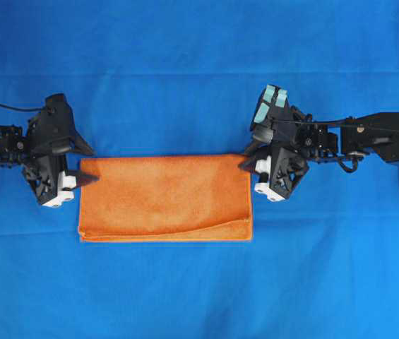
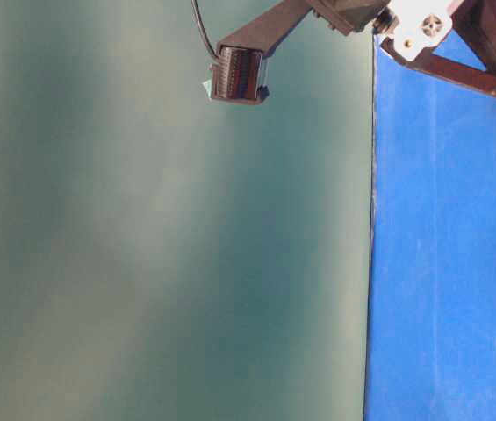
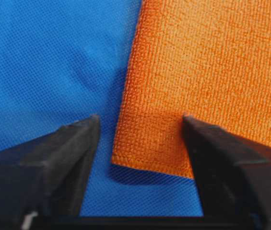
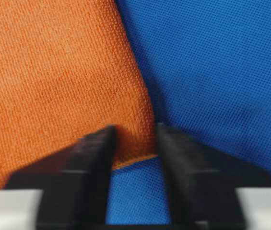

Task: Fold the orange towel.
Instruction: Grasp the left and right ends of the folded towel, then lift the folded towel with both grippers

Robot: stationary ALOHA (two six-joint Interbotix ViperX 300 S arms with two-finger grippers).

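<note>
Orange towel (image 1: pixel 165 197) lying folded on blue cloth (image 1: pixel 199 78); left gripper (image 3: pixel 140 127) straddling far-left corner, jaws parted; right gripper (image 4: pixel 134 139) straddling far-right corner, jaws narrowly apart, nothing clamped

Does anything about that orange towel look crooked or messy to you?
Slightly. The towel is folded in half on the blue cloth, but along its near edge the top layer sits askew, letting the lower layer peek out toward the right corner.

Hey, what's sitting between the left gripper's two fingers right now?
In the left wrist view, a corner of the orange towel lies between the left gripper's fingers, with blue cloth beside it. The fingers stand apart, not closed on it.
</note>
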